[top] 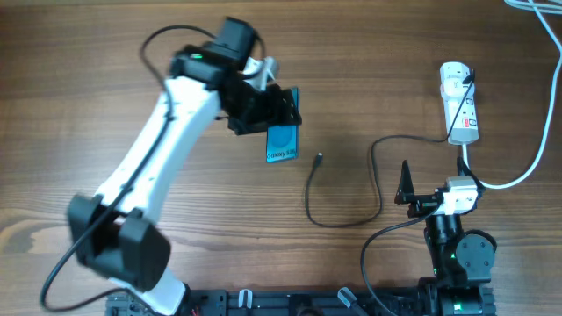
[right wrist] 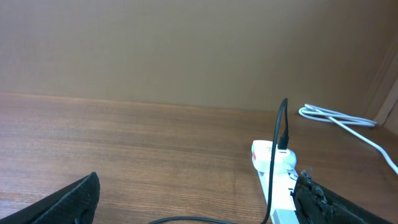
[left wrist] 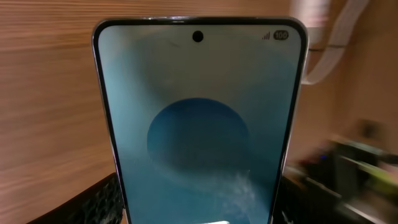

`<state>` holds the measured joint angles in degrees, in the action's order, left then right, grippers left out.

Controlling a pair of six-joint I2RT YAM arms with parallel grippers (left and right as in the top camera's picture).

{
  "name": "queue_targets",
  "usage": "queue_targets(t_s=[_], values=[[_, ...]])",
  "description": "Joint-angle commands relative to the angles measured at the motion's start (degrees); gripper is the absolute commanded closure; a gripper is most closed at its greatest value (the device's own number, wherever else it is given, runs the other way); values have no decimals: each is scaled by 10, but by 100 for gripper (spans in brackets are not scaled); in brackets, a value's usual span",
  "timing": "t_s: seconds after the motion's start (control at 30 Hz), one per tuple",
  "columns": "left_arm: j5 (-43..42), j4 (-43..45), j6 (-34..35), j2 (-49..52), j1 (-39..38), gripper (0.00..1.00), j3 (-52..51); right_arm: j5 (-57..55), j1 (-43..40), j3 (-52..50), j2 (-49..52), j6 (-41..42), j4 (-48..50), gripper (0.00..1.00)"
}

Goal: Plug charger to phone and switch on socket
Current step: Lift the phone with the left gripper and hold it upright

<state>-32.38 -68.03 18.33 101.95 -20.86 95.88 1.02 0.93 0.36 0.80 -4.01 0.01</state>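
Observation:
The phone (top: 283,142) with its blue-green screen hangs in the air left of the table's middle, with its text end toward the front. It fills the left wrist view (left wrist: 199,118). My left gripper (top: 279,116) is shut on its far end, one finger on each long edge (left wrist: 199,214). The charger (top: 379,197) is a thin black cable that loops across the table. Its loose connector tip (top: 318,159) lies right of the phone and apart from it. The socket (top: 458,110) lies at the far right with the charger's plug in it (right wrist: 277,163). My right gripper (top: 407,195) is open and empty (right wrist: 199,211), in front of the socket.
A thick white cord (top: 527,171) runs from the socket's near end out to the right edge and up the far right corner, and it also shows in the right wrist view (right wrist: 339,119). Bare wooden table (top: 132,53) lies all around.

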Motion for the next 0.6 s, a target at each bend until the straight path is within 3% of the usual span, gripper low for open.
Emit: queue_targets(t_s=[0.0, 0.13, 0.23, 0.43, 0.57], values=[[-271, 0, 3, -56, 55, 26, 17, -6, -2, -1, -2, -5, 3, 0], [-428, 1, 26, -65, 99, 26, 17, -6, -2, -1, -2, -5, 3, 0], [-506, 27, 91, -65, 127, 26, 17, -6, -2, -1, -2, -5, 3, 0], [-527, 63, 251, -65, 170, 26, 17, -6, -2, -1, -2, -5, 3, 0], [-529, 63, 351, -65, 176, 30, 16, -6, -2, -1, -2, -5, 3, 0]])
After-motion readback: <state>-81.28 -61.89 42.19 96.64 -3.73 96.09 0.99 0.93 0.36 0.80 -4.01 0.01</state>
